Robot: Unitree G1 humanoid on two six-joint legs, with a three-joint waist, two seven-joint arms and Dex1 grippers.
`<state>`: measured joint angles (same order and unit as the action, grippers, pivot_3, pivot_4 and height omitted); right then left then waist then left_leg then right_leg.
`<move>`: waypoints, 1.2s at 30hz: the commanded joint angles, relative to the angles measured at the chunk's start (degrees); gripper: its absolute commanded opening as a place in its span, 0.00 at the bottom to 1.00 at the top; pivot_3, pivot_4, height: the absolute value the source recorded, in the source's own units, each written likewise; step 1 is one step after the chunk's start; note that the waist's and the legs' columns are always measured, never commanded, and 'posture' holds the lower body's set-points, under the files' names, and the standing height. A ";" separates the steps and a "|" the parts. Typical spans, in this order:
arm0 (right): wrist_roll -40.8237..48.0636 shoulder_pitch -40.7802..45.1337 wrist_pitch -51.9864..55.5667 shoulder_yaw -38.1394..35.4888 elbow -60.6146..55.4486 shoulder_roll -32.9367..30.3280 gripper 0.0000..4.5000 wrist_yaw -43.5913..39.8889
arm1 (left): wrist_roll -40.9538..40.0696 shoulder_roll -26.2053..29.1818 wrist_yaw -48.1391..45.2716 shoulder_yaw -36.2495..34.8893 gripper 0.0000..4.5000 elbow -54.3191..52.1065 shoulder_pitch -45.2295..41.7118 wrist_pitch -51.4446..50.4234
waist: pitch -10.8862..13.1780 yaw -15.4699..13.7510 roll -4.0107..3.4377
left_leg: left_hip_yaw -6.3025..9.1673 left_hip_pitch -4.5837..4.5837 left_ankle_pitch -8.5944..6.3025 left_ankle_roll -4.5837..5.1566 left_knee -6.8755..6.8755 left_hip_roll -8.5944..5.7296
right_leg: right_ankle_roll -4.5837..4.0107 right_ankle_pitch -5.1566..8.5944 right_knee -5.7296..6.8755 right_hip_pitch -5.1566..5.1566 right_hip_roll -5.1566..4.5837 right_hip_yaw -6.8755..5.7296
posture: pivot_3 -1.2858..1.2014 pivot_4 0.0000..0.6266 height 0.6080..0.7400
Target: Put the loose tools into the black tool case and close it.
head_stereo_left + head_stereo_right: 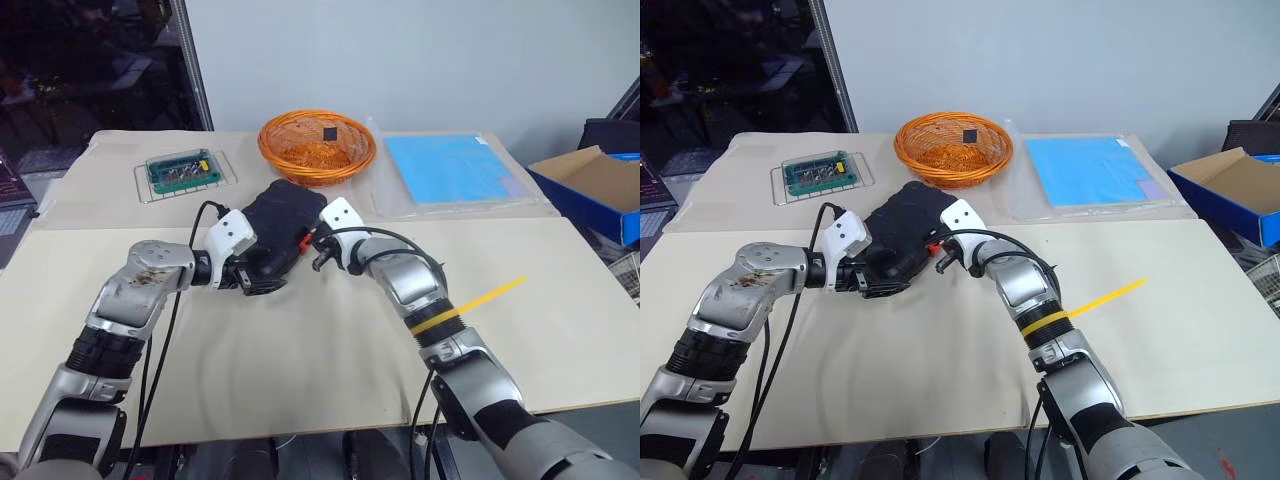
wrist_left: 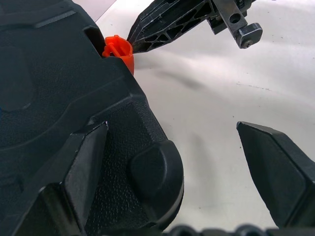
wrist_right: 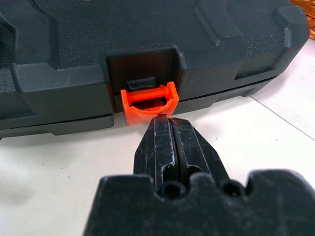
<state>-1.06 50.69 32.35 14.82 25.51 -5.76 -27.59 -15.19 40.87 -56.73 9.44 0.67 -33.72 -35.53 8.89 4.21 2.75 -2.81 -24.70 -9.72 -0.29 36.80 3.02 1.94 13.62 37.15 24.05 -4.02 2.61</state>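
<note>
Black tool case (image 1: 278, 225) sits lid-down on the bench (image 1: 300, 350); right gripper (image 3: 169, 123), pressed together, pokes its orange latch (image 3: 147, 103). Left gripper (image 2: 182, 147) spread around a corner.

Looks like a lab or workshop test bay: plain surface (image 1: 300, 370) covered in beige sheeting, green circuit board (image 1: 181, 170) on a wire rack, blue cardboard box (image 1: 590, 190) at the edge, dark metal framing (image 1: 195, 65) against a bare grey wall.
</note>
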 commanded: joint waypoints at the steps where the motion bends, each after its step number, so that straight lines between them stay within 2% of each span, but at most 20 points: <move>1: 1.15 3.20 -5.50 -0.28 -0.88 2.93 0.01 -1.40 | 1.77 -0.01 0.02 3.19 1.00 1.91 2.90 -3.91 | 0.00 0.08 0.00 | 0.01 0.03 0.00 0.00 -0.02 0.01 | 0.00 0.00 0.00 0.00 0.03 0.03 | 0.52 0.24 1.00; 15: 3.50 1.18 -14.77 -1.11 0.64 7.38 0.01 -8.24 | 1.58 0.46 0.94 2.66 1.00 0.53 4.24 -5.95 | -0.09 0.95 -0.14 | -0.41 0.52 -0.02 -0.03 -0.28 0.57 | 0.05 0.04 -0.01 0.01 0.76 0.73 | 0.52 0.24 1.00; 20: 2.67 -0.33 -15.68 -0.98 -0.22 7.09 0.01 -8.55 | 1.31 0.09 1.47 2.01 1.00 0.27 4.61 -5.87 | -0.10 0.14 -0.15 | -0.49 0.47 -0.03 -0.04 -0.29 0.56 | -0.01 0.01 -0.04 0.04 0.72 0.75 | 0.52 0.24 1.00; 22: 3.91 -1.88 -15.32 -2.03 -4.30 6.25 0.01 -8.64 | 0.62 -0.38 1.51 1.05 1.00 0.04 4.88 -5.12 | -0.10 -0.26 -0.15 | -0.55 0.47 -0.05 -0.08 -0.29 0.55 | -0.03 0.00 -0.05 0.07 0.68 0.78 | 0.52 0.24 1.00; 24: 9.35 -6.36 -14.79 -6.16 -14.04 5.72 0.01 -9.38 | -1.39 -2.15 1.22 -2.95 1.00 -1.68 6.43 2.57 | -0.11 -0.48 -0.15 | -0.57 0.43 -0.08 -0.13 -0.29 0.56 | -0.09 -0.03 -0.06 0.10 0.68 0.79 | 0.52 0.24 1.00; 26: 9.82 -9.05 -12.81 -7.17 -20.39 4.13 0.01 -8.37 | -3.38 -4.06 1.16 -6.37 1.00 -3.12 7.49 7.43 | -0.10 -0.83 -0.15 | -0.60 0.39 -0.08 -0.13 -0.42 0.54 | -0.28 -0.11 -0.11 0.16 0.64 0.80 | 0.52 0.24 1.00; 29: 10.87 -15.61 -8.05 -8.42 -33.03 -1.53 0.01 -8.34 | -11.85 -6.26 1.73 -12.96 1.00 -9.34 9.96 2.36 | -0.10 -1.60 -0.15 | -0.60 0.14 -0.11 -0.18 -0.42 0.55 | -0.28 -0.10 -0.15 0.33 0.64 0.79 | 0.52 0.24 1.00; 30: 12.86 -18.79 -4.83 -9.32 -38.98 -4.34 0.14 -9.46 | -15.07 -6.45 2.08 -15.30 1.00 -12.39 11.75 0.28 | -0.10 -1.74 -0.15 | -0.59 0.02 -0.12 -0.19 -0.42 0.55 | -0.27 -0.10 -0.18 0.44 0.64 0.78 | 0.52 0.24 1.00; 32: 17.58 -25.21 2.34 -11.62 -50.49 -11.06 0.25 -12.33 | -19.19 -5.57 1.61 -18.74 1.00 -17.96 16.71 -1.28 | -0.09 -1.86 -0.14 | -0.59 -0.06 -0.18 -0.28 -0.44 0.56 | -0.24 -0.08 -0.27 0.46 0.64 0.78 | 0.52 0.24 1.00; 34: 20.95 -29.08 6.60 -13.74 -57.10 -15.45 0.40 -13.20 | -21.43 -4.76 2.02 -20.77 1.00 -20.78 19.85 -2.65 | -0.09 -1.97 -0.14 | -0.59 -0.14 -0.27 -0.33 -0.47 0.56 | -0.20 -0.05 -0.40 0.48 0.62 0.78 | 0.52 0.24 1.00; 36: 24.46 -35.84 10.02 -18.58 -64.56 -22.24 0.59 -15.48 | -22.96 -2.93 2.23 -23.90 1.00 -23.87 25.07 -3.82 | -0.07 -1.84 -0.13 | -0.62 -0.14 -0.32 -0.32 -0.44 0.56 | -0.21 -0.03 -0.44 0.50 0.62 0.79 | 0.52 0.24 1.00</move>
<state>18.88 17.62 39.27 0.87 -30.22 -24.45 -41.04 -35.58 36.25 -54.60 -10.98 -18.78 -11.34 -38.43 8.82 2.37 2.62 -3.44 -24.84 -10.04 -0.61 36.35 3.58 1.73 13.59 36.72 24.56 -3.40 3.41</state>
